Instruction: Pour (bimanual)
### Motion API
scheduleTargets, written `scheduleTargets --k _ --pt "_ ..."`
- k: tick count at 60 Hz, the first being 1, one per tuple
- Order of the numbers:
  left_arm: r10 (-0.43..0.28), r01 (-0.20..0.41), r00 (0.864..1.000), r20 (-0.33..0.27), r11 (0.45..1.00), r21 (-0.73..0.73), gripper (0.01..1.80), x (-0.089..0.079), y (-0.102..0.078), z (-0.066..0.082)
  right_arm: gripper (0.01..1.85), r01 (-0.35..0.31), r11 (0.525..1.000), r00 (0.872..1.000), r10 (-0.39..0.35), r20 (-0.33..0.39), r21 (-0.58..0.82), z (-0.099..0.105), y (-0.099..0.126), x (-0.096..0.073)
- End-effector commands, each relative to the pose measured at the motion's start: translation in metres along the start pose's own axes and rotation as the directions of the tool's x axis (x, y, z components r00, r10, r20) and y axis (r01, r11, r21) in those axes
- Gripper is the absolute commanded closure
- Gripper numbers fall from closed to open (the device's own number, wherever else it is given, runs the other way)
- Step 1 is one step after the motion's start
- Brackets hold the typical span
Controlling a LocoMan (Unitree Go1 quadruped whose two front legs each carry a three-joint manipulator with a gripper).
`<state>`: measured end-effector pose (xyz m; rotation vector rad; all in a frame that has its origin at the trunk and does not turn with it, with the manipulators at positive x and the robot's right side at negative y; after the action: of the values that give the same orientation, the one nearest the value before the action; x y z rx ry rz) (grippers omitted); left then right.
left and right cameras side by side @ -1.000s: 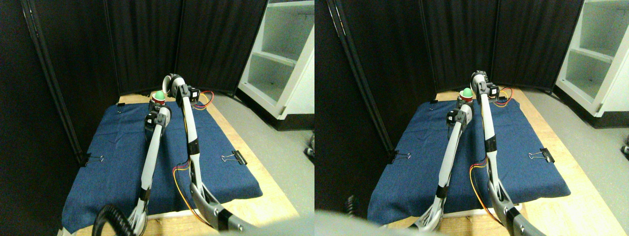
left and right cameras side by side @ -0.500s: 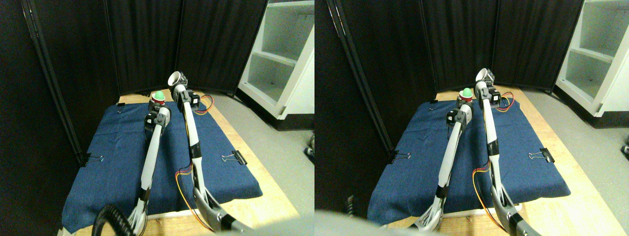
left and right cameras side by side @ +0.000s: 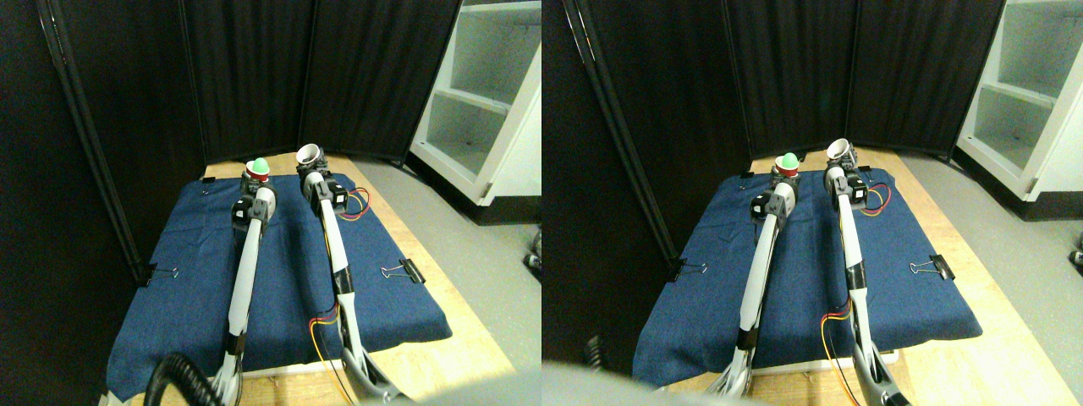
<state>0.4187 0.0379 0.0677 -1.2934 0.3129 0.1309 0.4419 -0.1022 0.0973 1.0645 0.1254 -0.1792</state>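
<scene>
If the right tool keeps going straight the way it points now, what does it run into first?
Probably nothing close. The right tool, carrying the white cup, points away from the robot over the far edge of the blue cloth. Beyond that stands the black curtain; depth is hard to judge.

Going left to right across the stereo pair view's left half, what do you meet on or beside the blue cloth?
Left-edge binder clip → red cup with the green ball → white cup → right-edge binder clip → white shelf unit.
</scene>
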Motion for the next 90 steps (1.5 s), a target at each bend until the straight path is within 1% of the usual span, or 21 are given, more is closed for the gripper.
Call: scheduleTargets --k 1,3,8,10,16,18,22,30,34,40,43,46,49,53,60,64,71,77,83,86,90 --pt "-0.058 0.058 0.998 0.020 0.998 -0.038 1.48 -0.001 -0.005 0.007 1.53 -0.005 0.999 1.000 0.004 0.009 0.041 -0.006 -0.004 0.003" --pt "-0.054 0.055 0.998 0.032 0.998 -0.043 1.48 -0.002 -0.003 0.010 1.53 -0.003 0.999 1.000 0.002 0.014 0.052 -0.008 -0.007 0.002" --pt "-0.058 0.060 0.998 0.033 0.997 -0.042 1.48 -0.002 0.001 0.013 1.53 -0.005 0.995 1.000 0.003 0.025 0.101 -0.012 -0.012 0.004" --pt "-0.059 0.061 0.997 0.039 0.997 -0.050 1.48 -0.002 0.004 0.016 1.53 0.016 0.990 0.999 -0.020 0.031 0.141 -0.014 -0.016 0.004" --pt "-0.054 0.058 0.997 0.059 0.996 -0.060 1.48 -0.001 0.010 0.020 1.53 0.037 0.985 0.998 -0.045 0.039 0.170 -0.017 -0.022 0.003" --pt "-0.053 0.057 0.997 0.062 0.996 -0.073 1.48 -0.001 0.013 0.023 1.53 0.060 0.984 0.997 -0.069 0.046 0.169 -0.018 -0.025 0.001" --pt "-0.055 0.061 0.996 0.073 0.995 -0.082 1.48 0.001 0.020 0.026 1.53 0.066 0.975 0.996 -0.078 0.047 0.210 -0.019 -0.028 0.001" --pt "-0.050 0.059 0.994 0.096 0.994 -0.092 1.48 0.003 0.030 0.029 1.53 0.047 0.978 0.998 -0.057 0.040 0.204 -0.018 -0.033 0.003" --pt "-0.040 0.053 0.992 0.116 0.992 -0.112 1.48 0.007 0.040 0.031 1.53 0.039 0.972 0.998 -0.048 0.034 0.230 -0.018 -0.037 0.005" --pt "-0.024 0.045 0.989 0.145 0.989 -0.143 1.48 0.011 0.050 0.034 1.53 0.046 0.963 0.998 -0.058 0.037 0.267 -0.019 -0.040 0.006" --pt "-0.016 0.041 0.988 0.156 0.987 -0.158 1.48 0.013 0.057 0.035 1.53 0.064 0.957 0.996 -0.077 0.034 0.284 -0.019 -0.041 0.006" --pt "-0.017 0.043 0.987 0.162 0.987 -0.157 1.48 0.016 0.061 0.036 1.53 0.062 0.958 0.997 -0.073 0.029 0.282 -0.019 -0.043 0.006" --pt "-0.010 0.040 0.982 0.190 0.987 -0.158 1.48 0.019 0.068 0.037 1.53 0.056 0.961 0.998 -0.064 0.022 0.270 -0.018 -0.047 0.010" --pt "-0.006 0.036 0.982 0.191 0.988 -0.152 1.48 0.022 0.074 0.037 1.53 0.061 0.958 0.998 -0.068 0.017 0.279 -0.018 -0.052 0.014" --pt "0.002 0.031 0.979 0.205 0.988 -0.154 1.48 0.026 0.078 0.037 1.53 0.065 0.958 0.997 -0.073 0.019 0.279 -0.019 -0.059 0.017" --pt "0.003 0.029 0.979 0.202 0.987 -0.158 1.48 0.029 0.081 0.038 1.53 0.067 0.954 0.997 -0.074 0.013 0.291 -0.020 -0.064 0.020" --pt "0.000 0.032 0.979 0.203 0.988 -0.150 1.48 0.031 0.083 0.038 1.53 0.071 0.956 0.997 -0.080 0.020 0.285 -0.021 -0.068 0.020" --pt "0.006 0.028 0.977 0.215 0.987 -0.156 1.48 0.031 0.083 0.037 1.53 0.068 0.951 0.997 -0.076 0.015 0.302 -0.022 -0.072 0.023" --pt "0.008 0.025 0.979 0.201 0.987 -0.160 1.48 0.031 0.084 0.037 1.53 0.067 0.953 0.997 -0.077 0.021 0.296 -0.022 -0.075 0.024" --pt "0.011 0.026 0.976 0.215 0.985 -0.171 1.48 0.032 0.086 0.036 1.53 0.072 0.946 0.996 -0.085 0.025 0.317 -0.023 -0.077 0.024" --pt "0.011 0.027 0.976 0.217 0.985 -0.170 1.48 0.033 0.087 0.035 1.53 0.081 0.948 0.995 -0.095 0.031 0.309 -0.024 -0.079 0.024"
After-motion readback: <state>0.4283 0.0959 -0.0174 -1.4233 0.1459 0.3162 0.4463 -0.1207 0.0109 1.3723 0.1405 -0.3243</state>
